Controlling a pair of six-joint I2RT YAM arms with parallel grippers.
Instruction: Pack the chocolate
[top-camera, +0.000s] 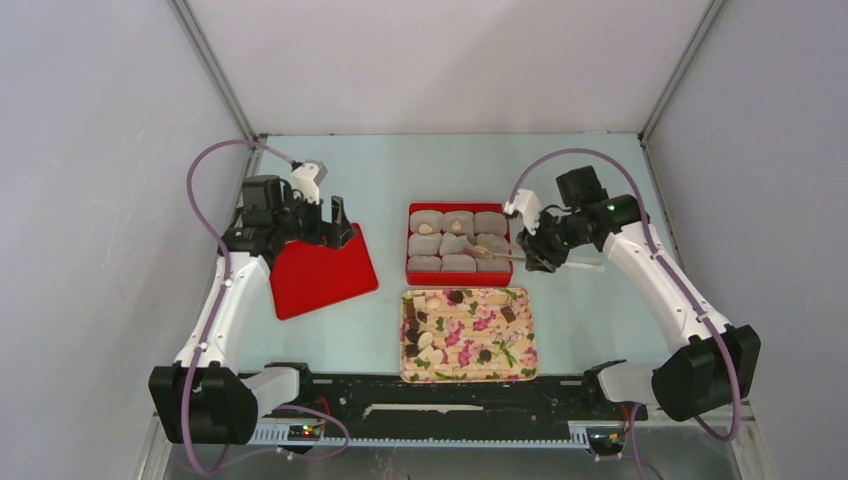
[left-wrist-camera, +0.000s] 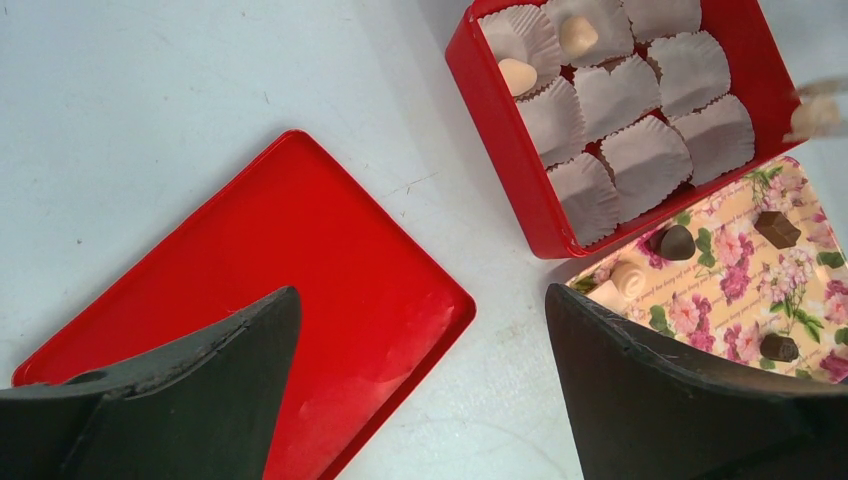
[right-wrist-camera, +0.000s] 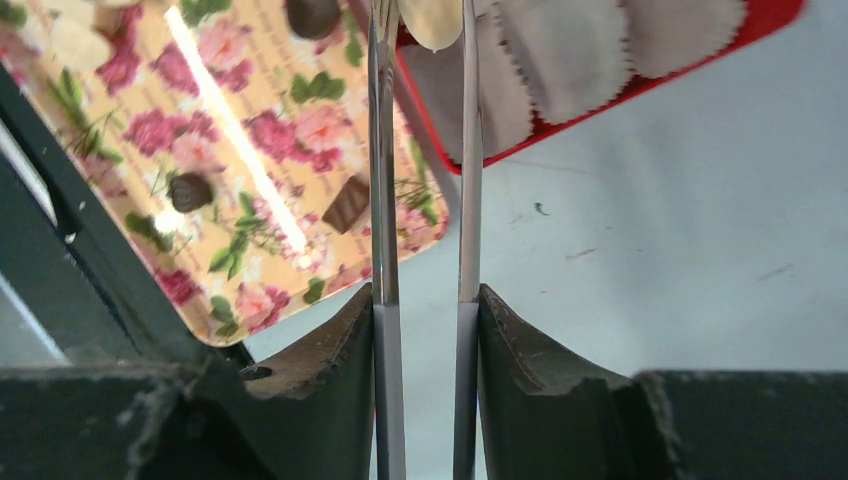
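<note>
My right gripper (right-wrist-camera: 425, 295) is shut on a pair of thin metal tongs (right-wrist-camera: 384, 150), and their tips pinch one pale cream chocolate (right-wrist-camera: 432, 20) over the red box (right-wrist-camera: 620, 95). From above, the tongs (top-camera: 505, 255) reach left from the right gripper (top-camera: 540, 250) over the box (top-camera: 410, 245). Two cream chocolates (left-wrist-camera: 517, 75) (left-wrist-camera: 578, 35) lie in paper cups at the box's far side. More cream and dark chocolates (left-wrist-camera: 676, 241) sit on the floral tray (top-camera: 465, 378). My left gripper (left-wrist-camera: 420, 300) hangs open and empty over the red lid (left-wrist-camera: 250, 250).
Grey crinkled paper cups (right-wrist-camera: 570, 50) fill the red box. The red lid (top-camera: 320, 272) lies flat on the table left of the box. The floral tray (right-wrist-camera: 270, 130) sits directly in front of the box, close to the black rail at the table's near edge.
</note>
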